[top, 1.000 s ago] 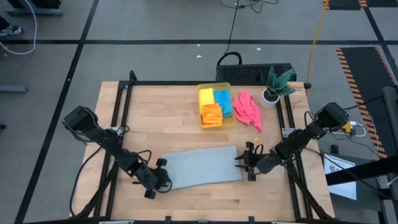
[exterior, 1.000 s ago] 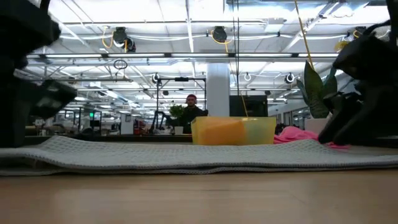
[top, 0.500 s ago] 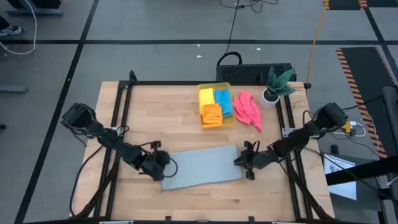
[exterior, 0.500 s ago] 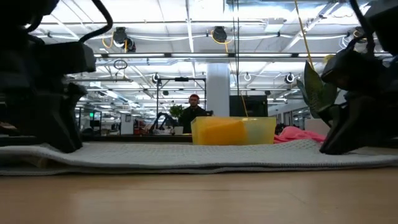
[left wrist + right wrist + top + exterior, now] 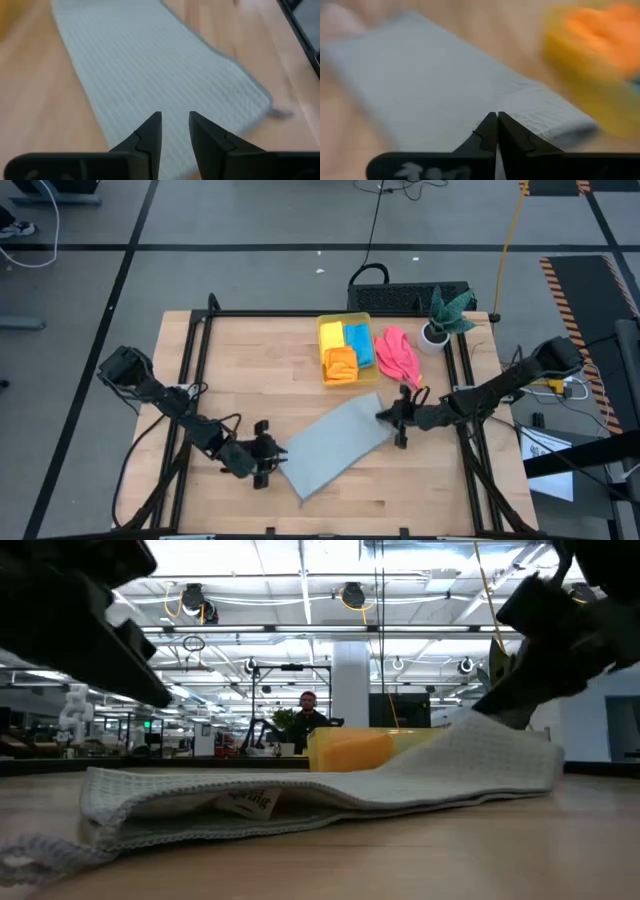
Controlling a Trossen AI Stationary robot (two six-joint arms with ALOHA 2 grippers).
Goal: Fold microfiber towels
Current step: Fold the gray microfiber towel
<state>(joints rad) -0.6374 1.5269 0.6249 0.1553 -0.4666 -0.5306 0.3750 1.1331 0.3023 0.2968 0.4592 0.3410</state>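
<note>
A light grey towel [image 5: 335, 445], folded into a strip, lies slantwise on the wooden table. My right gripper [image 5: 387, 418] is shut on its far right end, which is raised [image 5: 500, 740]. The towel's near left end [image 5: 110, 810] rests on the table. My left gripper [image 5: 272, 463] hovers just left of that end, its fingers [image 5: 150, 130] a little apart above the cloth and touching nothing. Yellow [image 5: 331, 337], blue [image 5: 359, 345] and orange [image 5: 340, 365] towels sit in a yellow bin [image 5: 345, 317]. A pink towel [image 5: 398, 355] lies beside it. My right gripper pinches the grey towel's right end [image 5: 512, 112] between its two shut fingers, coming slantwise down from the table's right side. How many layers it has, I cannot tell. That end is lifted off the table, and the rest slopes down to the left end lying on the wood.
A potted plant [image 5: 440, 315] stands at the far right corner, behind the pink towel. A black frame rail [image 5: 300, 313] runs round the table. Bare wood shows on the left half and along the near edge.
My right gripper has shut on the grey towel's right end and carried it up and toward the far edge. The towel has swung from lying across the table to lying slantwise, and its left end has slid toward the right and near. My left gripper has risen and rolled.
</note>
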